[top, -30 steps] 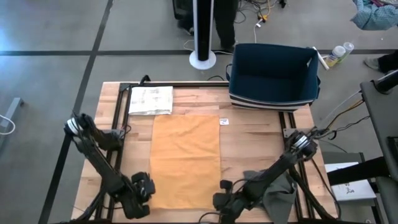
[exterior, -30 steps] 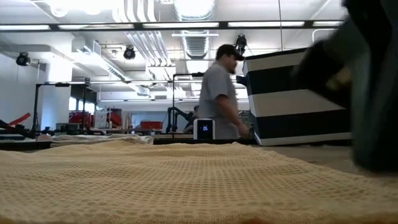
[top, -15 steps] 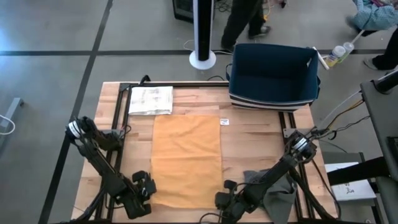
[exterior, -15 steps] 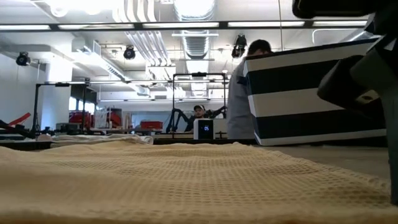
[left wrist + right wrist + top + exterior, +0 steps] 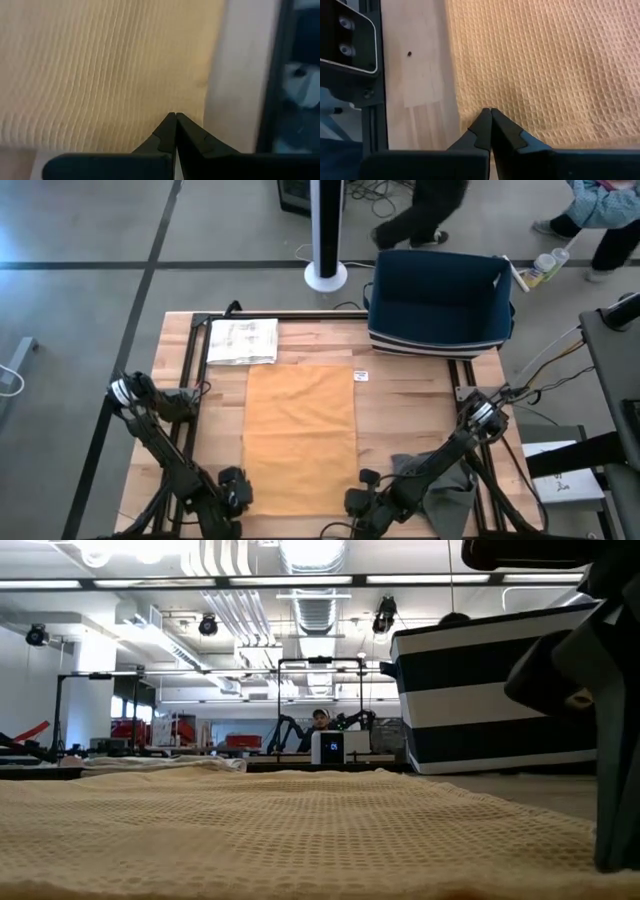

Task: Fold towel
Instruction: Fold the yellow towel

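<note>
The towel (image 5: 299, 437) lies flat on the counter (image 5: 400, 405), spread open between the two tools. The left tool (image 5: 236, 492) sits at the towel's near left corner; in its wrist view its fingers (image 5: 167, 131) are pressed together, tips over the towel's edge, and whether cloth is pinched between them cannot be told. The right tool (image 5: 362, 492) sits at the near right corner, fingers (image 5: 485, 125) likewise closed tip to tip at the towel's edge, with no cloth clearly caught.

Beyond the right tool, at the counter's far right corner, stands a bin (image 5: 440, 302), dark blue inside; what it holds cannot be seen from above. A folded whitish cloth lies far beyond the left tool, just past the towel's far left corner. A grey cloth (image 5: 445, 485) lies crumpled right beside the right arm.

The low view shows the bin's striped outer wall (image 5: 490, 700) and the towel's waffle weave (image 5: 250, 830) up close. Only the high view shows the grey cloth and a person's legs (image 5: 420, 215) on the floor behind the bin.
</note>
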Available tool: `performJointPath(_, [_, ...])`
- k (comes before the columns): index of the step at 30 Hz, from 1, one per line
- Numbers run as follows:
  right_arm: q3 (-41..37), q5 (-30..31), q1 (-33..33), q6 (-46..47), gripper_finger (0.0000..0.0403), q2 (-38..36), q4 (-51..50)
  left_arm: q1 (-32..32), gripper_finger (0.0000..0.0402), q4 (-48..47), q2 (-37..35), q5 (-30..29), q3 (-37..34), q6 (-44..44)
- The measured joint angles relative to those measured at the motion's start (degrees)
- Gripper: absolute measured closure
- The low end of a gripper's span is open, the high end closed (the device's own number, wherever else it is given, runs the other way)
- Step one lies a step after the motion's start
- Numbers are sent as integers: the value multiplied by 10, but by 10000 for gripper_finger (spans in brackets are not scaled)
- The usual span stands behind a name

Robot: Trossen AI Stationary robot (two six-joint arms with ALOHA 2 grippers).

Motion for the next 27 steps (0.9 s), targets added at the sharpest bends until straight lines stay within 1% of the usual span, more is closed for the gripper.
performJointPath(4, [-2, -2, 0, 3, 403, 1, 1, -2, 401, 0, 0, 35, 1, -3])
performJointPath(8, [-1, -6, -1, 4, 403, -4, -3, -2, 401, -6, -12, 46, 5, -5])
performJointPath(11, [2, -10, 0, 5, 403, -10, -14, -3, 401, -4, -19, 34, 18, -3])
performJointPath(16, [20, -11, 5, -8, 403, -20, -17, -4, 401, 1, -18, 2, 19, -5])
performJointPath(20, [25, -11, 10, -6, 403, -20, -52, -3, 401, -3, -9, 0, 12, -11])
performJointPath(25, [13, -8, 15, 17, 403, -18, -64, -3, 401, -3, 2, 0, 11, -19])
performJointPath(27, [11, -17, 15, 31, 403, -17, -62, -3, 401, -2, 7, 5, 11, -31])
